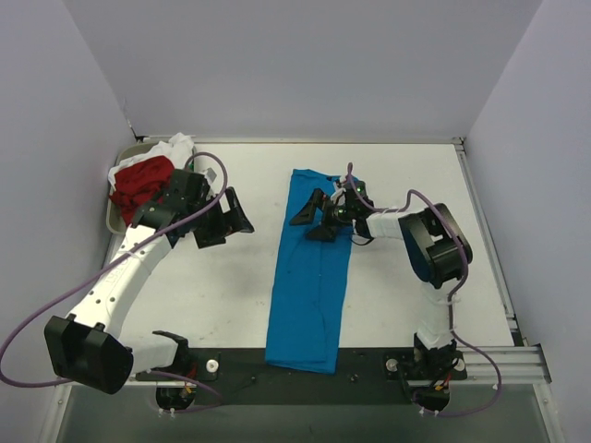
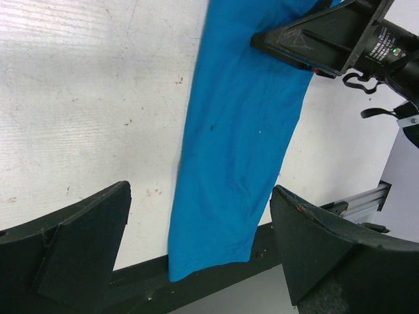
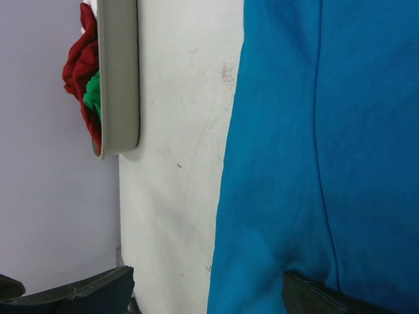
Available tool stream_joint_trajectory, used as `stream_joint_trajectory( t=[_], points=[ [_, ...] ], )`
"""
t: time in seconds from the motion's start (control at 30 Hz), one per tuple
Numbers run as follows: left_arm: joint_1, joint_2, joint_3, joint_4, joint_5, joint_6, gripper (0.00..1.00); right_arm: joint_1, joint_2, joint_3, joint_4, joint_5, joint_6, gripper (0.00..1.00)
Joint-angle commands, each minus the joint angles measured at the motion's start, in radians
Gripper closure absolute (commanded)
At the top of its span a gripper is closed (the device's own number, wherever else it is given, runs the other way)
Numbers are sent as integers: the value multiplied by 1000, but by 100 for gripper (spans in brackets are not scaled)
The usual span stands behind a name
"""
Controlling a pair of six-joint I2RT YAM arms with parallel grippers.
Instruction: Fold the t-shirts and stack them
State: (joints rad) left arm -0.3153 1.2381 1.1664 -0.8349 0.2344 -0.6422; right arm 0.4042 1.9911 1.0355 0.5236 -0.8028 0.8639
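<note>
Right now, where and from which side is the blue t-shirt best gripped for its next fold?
Probably the far corners of the blue t-shirt: it lies flat as a long narrow strip, its far end nearest the open left gripper and open right gripper. Each could pinch its own side's corner from outside.

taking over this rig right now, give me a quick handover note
Left gripper: jaws open, empty, above the table left of the blue t-shirt.
Right gripper: jaws open, empty, over the blue t-shirt's far half.
Blue t-shirt: a long narrow strip mid-table, near end at the table's near edge. Red t-shirt, white t-shirt and green t-shirt sit bunched in the grey tray, far left.
Done: blue looks folded lengthwise.
Left: fold it across, then fold the other three and stack.
</note>
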Motion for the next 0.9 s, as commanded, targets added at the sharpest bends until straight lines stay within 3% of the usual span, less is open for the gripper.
stream_joint_trajectory(
  t=[0.0, 0.33, 0.7, 0.87],
  points=[
    [15, 0, 7, 53, 28, 26, 3, -13, 60, -17, 142, -56, 26, 0],
    [61, 14, 30, 33, 40, 52, 2, -42, 268, 145, 216, -225, 92, 0],
    [113, 57, 55, 40, 66, 78, 2, -54, 383, 455, -46, -263, 7, 0],
    [116, 87, 44, 65, 72, 79, 3, -62, 439, 567, -85, -269, 27, 0]
  ],
)
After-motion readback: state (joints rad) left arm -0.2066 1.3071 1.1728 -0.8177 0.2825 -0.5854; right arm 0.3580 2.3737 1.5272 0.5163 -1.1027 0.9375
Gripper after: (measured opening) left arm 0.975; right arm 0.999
